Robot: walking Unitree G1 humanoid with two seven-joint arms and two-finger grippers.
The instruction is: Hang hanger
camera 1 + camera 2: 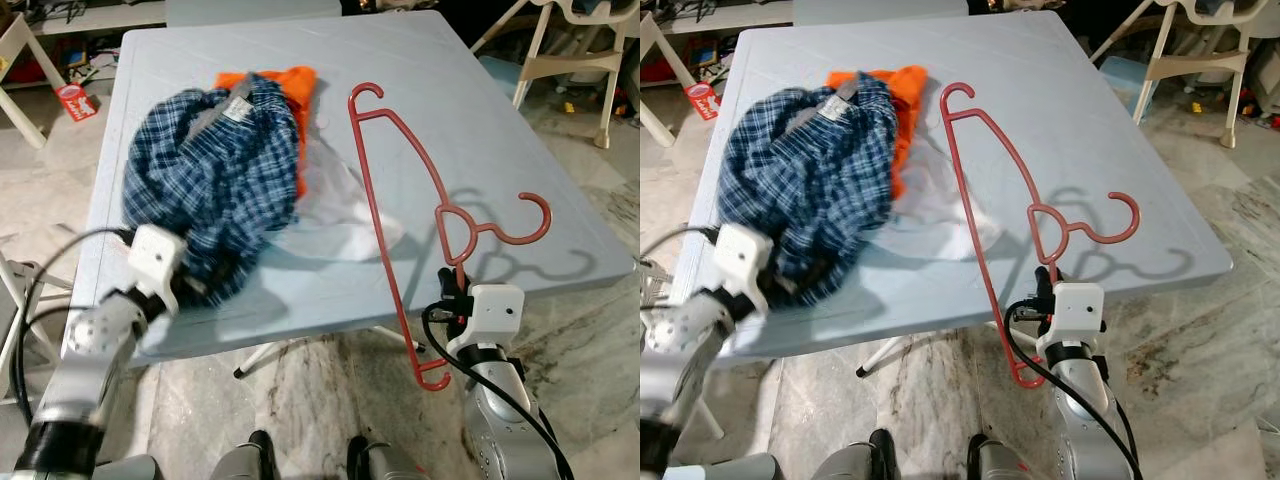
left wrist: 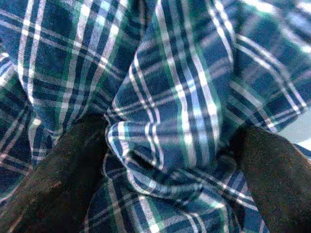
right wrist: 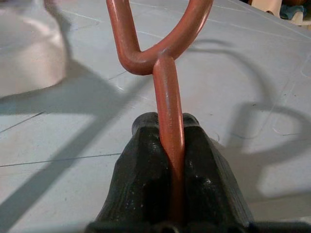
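A red plastic hanger (image 1: 373, 200) slants over the light blue table (image 1: 420, 60), its lower end hanging past the front edge. My right gripper (image 3: 165, 126) is shut on the hanger's shoulder arm, just beside the middle loop, at the table's front right edge. A blue plaid shirt (image 1: 215, 180) lies bunched on the table's left side, on top of an orange garment (image 1: 295, 85) and a white one (image 1: 335, 215). My left gripper (image 2: 170, 160) is pushed into the shirt's near edge. It is open, with a fold of plaid cloth between its black fingers (image 2: 58, 179).
A white chair (image 1: 575, 50) stands at the back right, beyond the table. A red and white box (image 1: 75, 100) lies on the floor at the back left. The table's legs (image 1: 270, 355) show beneath its front edge, above the marble floor.
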